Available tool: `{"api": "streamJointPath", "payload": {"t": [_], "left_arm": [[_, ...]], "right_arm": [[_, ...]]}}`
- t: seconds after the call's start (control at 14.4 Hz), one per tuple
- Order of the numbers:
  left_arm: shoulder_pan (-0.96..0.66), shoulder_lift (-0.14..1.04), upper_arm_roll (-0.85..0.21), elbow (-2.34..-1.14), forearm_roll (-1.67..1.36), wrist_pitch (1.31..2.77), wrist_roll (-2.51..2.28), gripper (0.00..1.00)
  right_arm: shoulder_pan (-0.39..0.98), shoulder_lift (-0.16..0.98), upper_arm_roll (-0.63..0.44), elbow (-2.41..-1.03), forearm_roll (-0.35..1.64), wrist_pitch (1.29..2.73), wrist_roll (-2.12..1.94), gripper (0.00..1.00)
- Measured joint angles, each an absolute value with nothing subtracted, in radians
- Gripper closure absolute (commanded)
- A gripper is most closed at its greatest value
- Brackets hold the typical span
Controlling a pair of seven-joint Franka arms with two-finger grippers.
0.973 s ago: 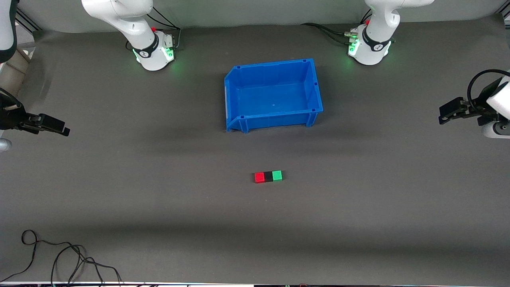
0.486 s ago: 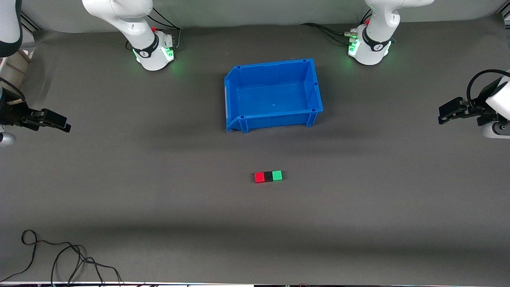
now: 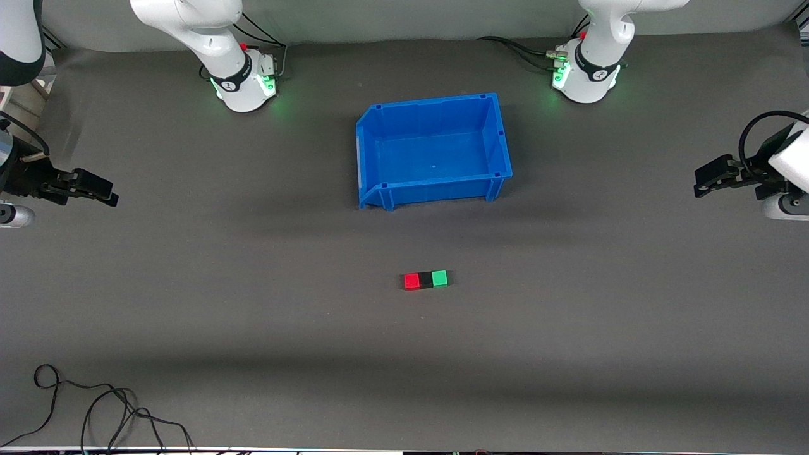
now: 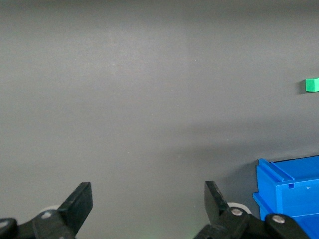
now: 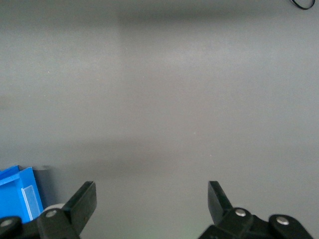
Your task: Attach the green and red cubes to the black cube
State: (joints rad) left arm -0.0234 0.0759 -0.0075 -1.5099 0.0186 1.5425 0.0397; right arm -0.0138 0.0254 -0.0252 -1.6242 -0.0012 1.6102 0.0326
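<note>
A red cube (image 3: 411,281), a black cube (image 3: 425,280) and a green cube (image 3: 440,278) lie touching in a row on the grey table, the black one in the middle, nearer the front camera than the blue bin. My left gripper (image 3: 700,181) is open and empty at the left arm's end of the table, far from the cubes. Its wrist view (image 4: 148,196) shows bare mat between the fingers and the green cube (image 4: 312,85) far off. My right gripper (image 3: 109,195) is open and empty at the right arm's end; its wrist view (image 5: 152,196) shows mostly bare mat and a corner of the blue bin.
An empty blue bin (image 3: 435,148) stands mid-table between the two arm bases; its corner shows in the left wrist view (image 4: 291,191) and the right wrist view (image 5: 17,194). A loose black cable (image 3: 95,411) lies at the table's front edge at the right arm's end.
My right gripper has drifted slightly up the view and toward the table's middle. The left gripper has barely moved. The cubes have not moved.
</note>
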Motion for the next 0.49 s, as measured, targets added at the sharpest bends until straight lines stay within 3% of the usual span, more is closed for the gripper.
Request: {"api": "streamJointPath", "payload": {"t": [0.49], "left_arm": [[-0.025, 0.076, -0.008, -1.51, 0.019, 1.543, 0.04, 0.0]], "right_arm": [[0.032, 0.026, -0.076, -1.636, -0.003, 1.627, 0.033, 0.01]]}}
